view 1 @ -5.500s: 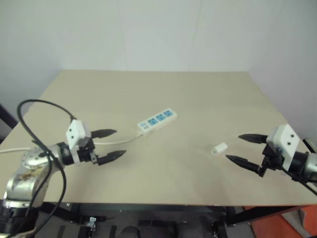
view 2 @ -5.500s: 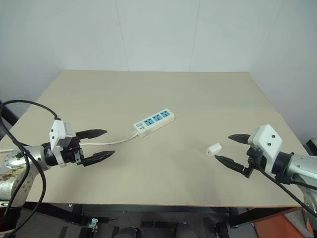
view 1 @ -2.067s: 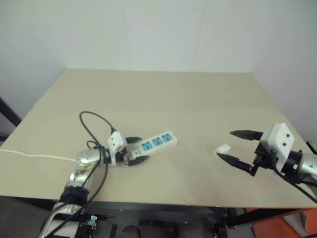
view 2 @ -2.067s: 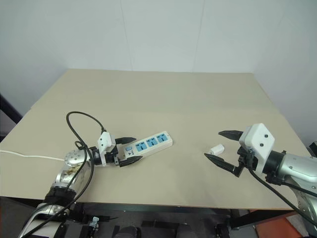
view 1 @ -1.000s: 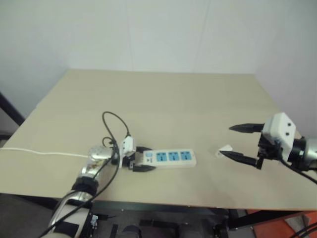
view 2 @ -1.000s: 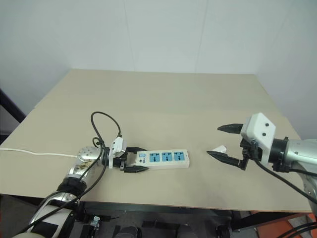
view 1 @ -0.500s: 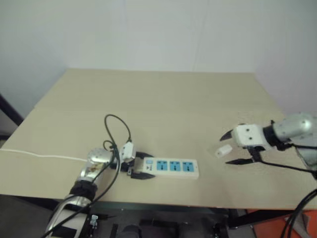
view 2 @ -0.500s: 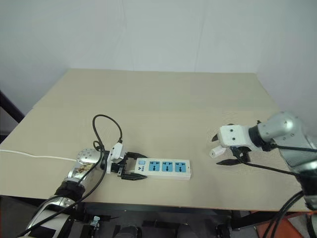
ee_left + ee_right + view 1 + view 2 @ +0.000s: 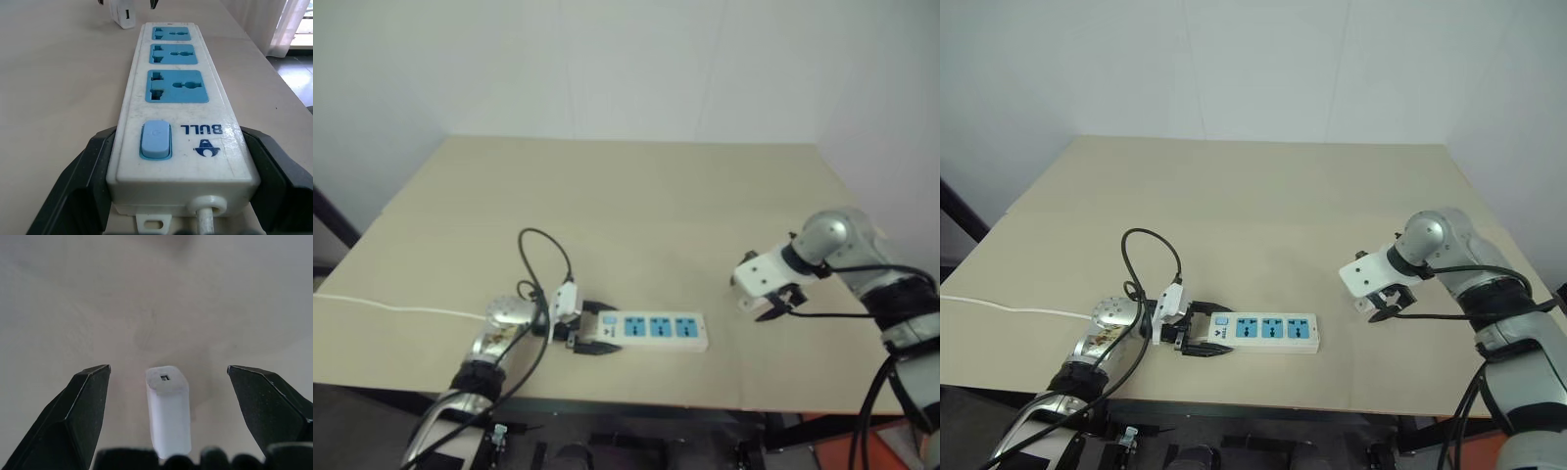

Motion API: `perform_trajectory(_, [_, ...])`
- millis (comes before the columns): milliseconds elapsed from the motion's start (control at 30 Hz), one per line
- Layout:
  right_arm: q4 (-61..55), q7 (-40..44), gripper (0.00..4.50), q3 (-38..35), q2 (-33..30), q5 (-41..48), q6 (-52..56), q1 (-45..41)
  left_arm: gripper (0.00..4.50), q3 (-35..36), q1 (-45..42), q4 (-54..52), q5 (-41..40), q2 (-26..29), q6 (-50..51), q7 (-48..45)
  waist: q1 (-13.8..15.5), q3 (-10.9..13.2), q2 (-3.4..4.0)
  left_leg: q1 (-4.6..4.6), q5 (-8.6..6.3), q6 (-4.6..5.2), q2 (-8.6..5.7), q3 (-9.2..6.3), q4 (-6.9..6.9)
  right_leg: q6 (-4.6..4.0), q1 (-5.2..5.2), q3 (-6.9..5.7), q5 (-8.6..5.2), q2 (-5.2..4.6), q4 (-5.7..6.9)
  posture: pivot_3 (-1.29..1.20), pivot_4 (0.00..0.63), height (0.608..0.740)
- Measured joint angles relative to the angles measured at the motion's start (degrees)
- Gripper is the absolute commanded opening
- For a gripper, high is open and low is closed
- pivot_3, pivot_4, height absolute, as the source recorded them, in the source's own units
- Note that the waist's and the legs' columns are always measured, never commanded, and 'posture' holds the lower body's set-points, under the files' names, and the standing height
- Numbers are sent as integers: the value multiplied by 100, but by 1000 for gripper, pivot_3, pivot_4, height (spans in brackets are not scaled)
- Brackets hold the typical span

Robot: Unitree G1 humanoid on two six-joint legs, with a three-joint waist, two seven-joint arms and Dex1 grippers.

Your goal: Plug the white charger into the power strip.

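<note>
charger: small white boxy plastic charger (image 9: 167, 410) — light, rigid, smooth; take its long flat sides
right gripper (image 9: 168, 382): wide open, straddling charger
left gripper (image 9: 1197, 335): clamped on long white power strip (image 9: 1263, 332) — switch end

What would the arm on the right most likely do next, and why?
Probably close its fingers. The right gripper stands open and pointing down, with the white charger lying on the table between its two fingers, not yet gripped. The left gripper is already shut on the switch end of the power strip, so taking hold of the charger seems the missing step.
</note>
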Motion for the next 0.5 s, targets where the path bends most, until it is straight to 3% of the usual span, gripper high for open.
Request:
perform_trajectory(300, [924, -145, 4500, 256, 377, -574, -580, -242, 3284, 1, 151, -271, 2, 6, 134, 153, -3, 1, 2, 2, 0, 0, -1, -2, 0, -3, 0, 0, 1, 0, 4, 0, 150, 740])
perform_trajectory(400, [1077, -159, 3945, 270, 405, -644, -652, -305, 3284, 2, 201, -354, 2, 13, 175, 192, -7, 1, 2, 3, 0, 0, 0, -2, 0, -4, 0, 0, 1, 0, 5, 0, 150, 740])
perform_trajectory(500, [1224, -139, 3002, 273, 464, -696, -704, -358, 3284, 2, 228, -410, 1, 28, 241, 207, -24, 1, 2, 4, 0, 0, 0, -2, 0, -4, 1, 0, 1, 0, 6, 0, 150, 740])
